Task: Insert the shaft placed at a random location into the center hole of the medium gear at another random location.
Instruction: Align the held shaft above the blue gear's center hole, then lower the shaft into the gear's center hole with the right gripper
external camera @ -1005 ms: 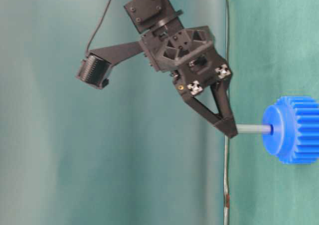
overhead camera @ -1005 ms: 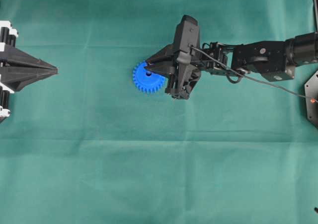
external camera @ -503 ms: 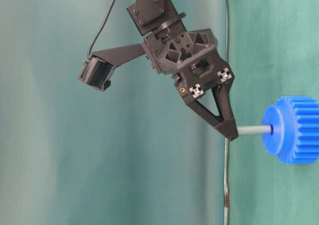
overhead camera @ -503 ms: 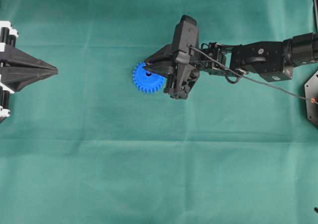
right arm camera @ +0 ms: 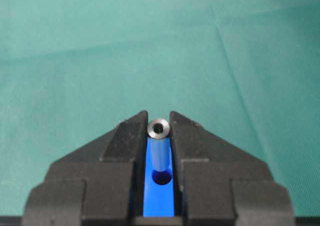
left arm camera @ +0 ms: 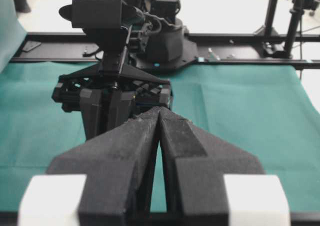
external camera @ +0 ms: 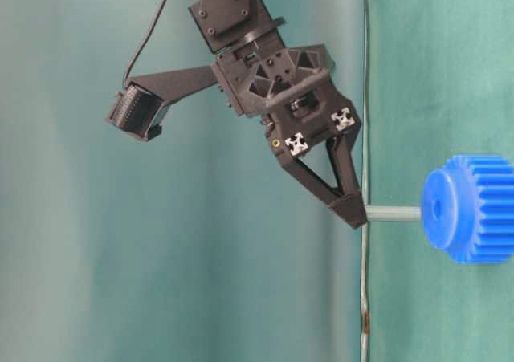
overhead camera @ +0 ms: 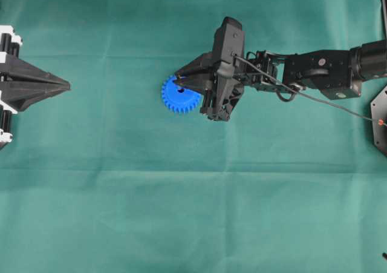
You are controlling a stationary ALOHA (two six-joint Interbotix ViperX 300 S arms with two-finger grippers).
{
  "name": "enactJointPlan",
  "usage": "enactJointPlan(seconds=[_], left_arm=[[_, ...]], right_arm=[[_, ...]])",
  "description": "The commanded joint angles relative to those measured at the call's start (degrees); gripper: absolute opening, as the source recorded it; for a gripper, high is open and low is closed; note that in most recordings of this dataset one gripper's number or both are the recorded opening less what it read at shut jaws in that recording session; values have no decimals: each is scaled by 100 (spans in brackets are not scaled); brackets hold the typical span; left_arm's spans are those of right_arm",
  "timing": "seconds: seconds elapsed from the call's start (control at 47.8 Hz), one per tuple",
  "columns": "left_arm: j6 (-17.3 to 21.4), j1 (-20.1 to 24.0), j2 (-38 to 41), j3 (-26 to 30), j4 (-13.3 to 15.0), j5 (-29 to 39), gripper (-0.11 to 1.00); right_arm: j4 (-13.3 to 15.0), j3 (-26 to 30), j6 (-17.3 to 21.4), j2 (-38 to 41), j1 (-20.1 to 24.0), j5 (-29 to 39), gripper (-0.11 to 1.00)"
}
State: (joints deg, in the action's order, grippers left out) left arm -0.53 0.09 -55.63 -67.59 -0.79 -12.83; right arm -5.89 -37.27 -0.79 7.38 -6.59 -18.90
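Shaft (right arm camera: 159,129) first: the little grey pin is being squeezed between the two black fingertips (right arm camera: 129,133) of the right gripper (external camera: 347,212). In the right wrist view its round end is poking out at the very tips of the fingers, and the end is looking hollow. In the table-level view the shaft (external camera: 392,213) is sticking straight out from the gripper tips toward the medium gear (external camera: 470,209). Its far end is sitting right at the edge of the gear's round hub, not lined up with the middle. I cannot tell if the tip is touching the hub.

The bright blue gear (overhead camera: 179,95) is lying flat on the green cloth (overhead camera: 181,212), near the middle of the table. From overhead, the right gripper (overhead camera: 179,81) is hanging just above the gear, covering part of it, with the black arm (overhead camera: 320,73) reaching in from the right side. The wrist view is showing blue and a dark round hole in the gap between the fingers.

Far off at the left edge, the left gripper (overhead camera: 65,88) is sitting well apart from the gear. Its two pointed fingers (left arm camera: 135,151) are pressed together with nothing between them.
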Motion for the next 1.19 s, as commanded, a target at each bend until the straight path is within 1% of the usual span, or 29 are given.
enactJointPlan(seconds=[0.0, 0.209, 0.607, 0.921, 1.173], left_arm=[[0, 0, 26, 149, -9, -18, 0], [-9, 0, 26, 158, -9, -26, 0], [-9, 0, 26, 158, -9, -26, 0], [-9, 0, 26, 158, -9, -26, 0], [-9, 0, 26, 158, -9, -26, 0]], right_arm=[[-9, 79, 9, -35, 18, -62, 13], [-26, 88, 18, 185, 18, -62, 13], [-26, 79, 18, 220, 9, -62, 13], [-26, 185, 26, 501, 35, -62, 13], [-18, 193, 26, 519, 35, -35, 13]])
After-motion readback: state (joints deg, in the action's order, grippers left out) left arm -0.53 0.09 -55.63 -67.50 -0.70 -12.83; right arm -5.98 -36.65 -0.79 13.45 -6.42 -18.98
